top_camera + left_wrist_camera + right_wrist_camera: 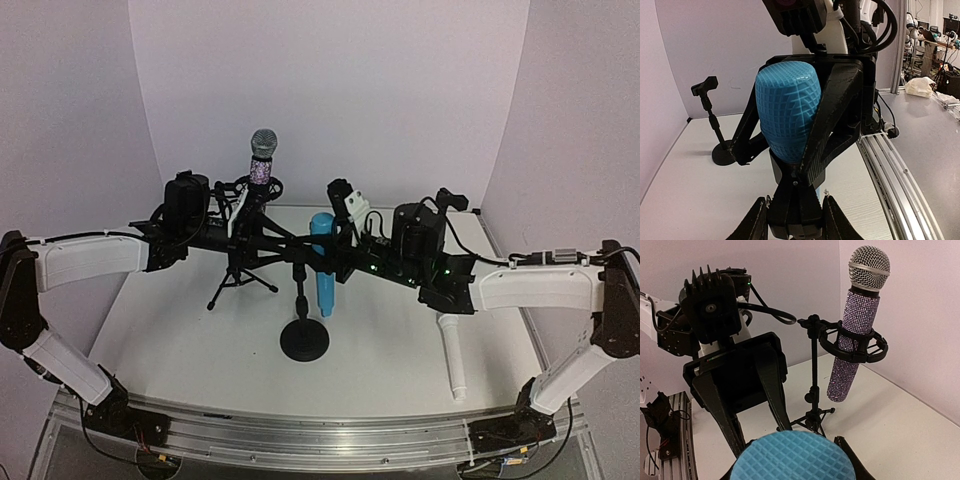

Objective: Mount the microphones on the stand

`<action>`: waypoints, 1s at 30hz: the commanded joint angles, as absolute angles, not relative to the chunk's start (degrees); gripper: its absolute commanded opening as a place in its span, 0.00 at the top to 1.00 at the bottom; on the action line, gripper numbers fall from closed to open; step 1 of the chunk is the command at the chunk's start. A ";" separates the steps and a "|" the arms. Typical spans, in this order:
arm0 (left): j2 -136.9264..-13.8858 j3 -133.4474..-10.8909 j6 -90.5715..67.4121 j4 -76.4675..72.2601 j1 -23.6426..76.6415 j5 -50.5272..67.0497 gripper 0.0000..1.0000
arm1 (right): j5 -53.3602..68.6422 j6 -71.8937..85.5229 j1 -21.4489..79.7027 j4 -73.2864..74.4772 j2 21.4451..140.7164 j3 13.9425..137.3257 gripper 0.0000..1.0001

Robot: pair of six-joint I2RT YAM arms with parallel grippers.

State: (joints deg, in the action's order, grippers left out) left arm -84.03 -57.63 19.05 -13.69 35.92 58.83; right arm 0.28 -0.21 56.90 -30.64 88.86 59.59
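The light blue microphone (787,115) hangs upright above the counter (380,370), mesh head up, at the point where the two arms meet. The right hand (796,181) reaches in from the right. The head sits between its fingers, and their tips are pinched on the shaft just under it. The left hand (762,436) comes from the opposite side with its fingers closed on the clip of the near round-base stand.

A tripod stand (240,275) toward the back left carries the glittery purple-silver microphone (852,340) upright in its ring mount. A round-base stand (304,340) is close to the blue microphone, and the clip of another, at the back right, is empty in the left wrist view. The white microphone (452,355) lies flat on the counter, well to the right.
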 commanded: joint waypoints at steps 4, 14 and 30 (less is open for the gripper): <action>-84.94 -58.59 22.79 -9.45 37.19 59.95 1.00 | 3.87 -3.60 57.88 -36.48 84.94 62.90 1.00; -85.20 -58.89 22.98 -9.75 37.18 59.90 1.00 | 6.59 -2.66 57.86 -37.26 87.34 67.39 1.00; -84.63 -56.85 18.48 -16.08 37.29 59.77 1.00 | 2.11 4.77 57.84 -53.83 91.95 60.62 1.00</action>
